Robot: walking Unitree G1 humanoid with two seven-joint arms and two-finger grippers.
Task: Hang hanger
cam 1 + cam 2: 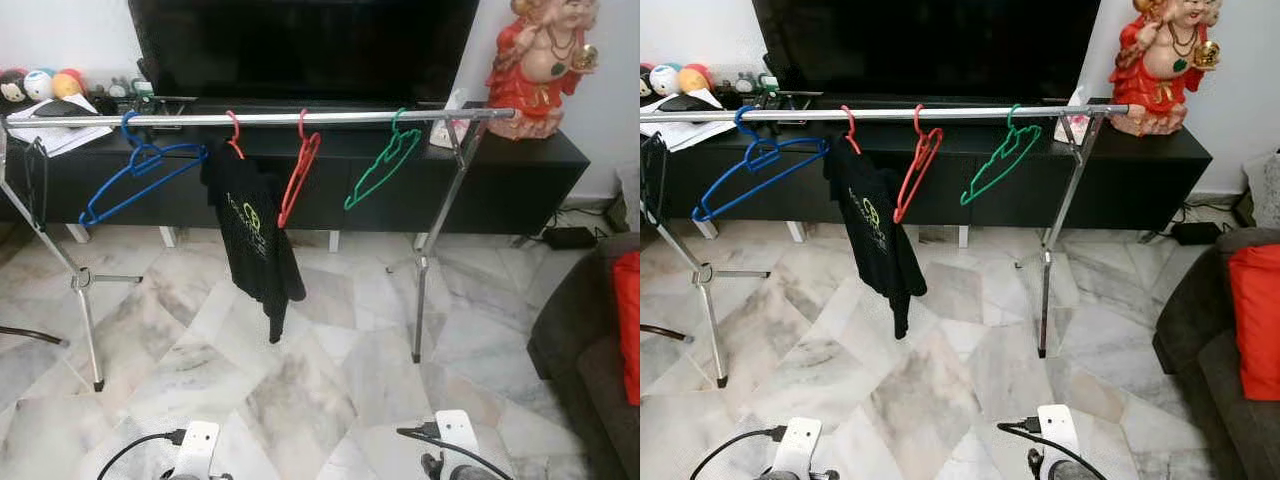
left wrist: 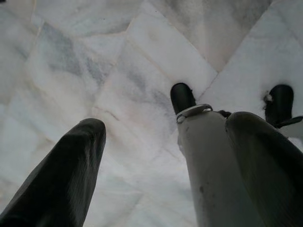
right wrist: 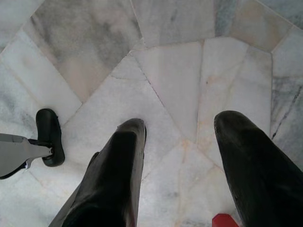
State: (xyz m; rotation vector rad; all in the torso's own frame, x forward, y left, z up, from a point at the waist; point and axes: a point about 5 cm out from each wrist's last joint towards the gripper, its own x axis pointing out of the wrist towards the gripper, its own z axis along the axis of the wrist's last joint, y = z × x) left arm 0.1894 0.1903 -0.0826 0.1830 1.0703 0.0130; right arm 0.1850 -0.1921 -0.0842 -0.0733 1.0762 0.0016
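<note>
Take the steel rail point(image 1: 300, 118) of the drying rack as your reference. Five hangers are hooked over it: a black hanger at its far left end, a blue hanger point(image 1: 140, 172) toward its left end, an orange-hooked hanger point(image 1: 234, 132) carrying a black T-shirt point(image 1: 250, 235) just right of that, a red hanger point(image 1: 298, 172) near the middle, and a green hanger point(image 1: 382, 165) toward the right end, short of the rack's right leg point(image 1: 432, 255). All five hooks sit on the rail and nothing lies on the marble floor point(image 1: 300, 370) beneath it, so you can judge the hanging as done, or nearly so. Both arms hang low, well below the rail and clear of it. Your left end effector point(image 2: 165, 156) has its black fingers point(image 2: 61, 175) spread apart over bare floor, with nothing between them; the robot's own leg and foot show just past them. Your right end effector point(image 3: 182, 175) is likewise spread and empty, pointing down at the tiles. No hanger is in either one, and you cannot see a spare hanger waiting anywhere near the rail. If another is to go up, you first need to find it; the widest free stretch of rail lies between the red and green hangers. Behind the rail stands a dark TV cabinet point(image 1: 520, 170).
</note>
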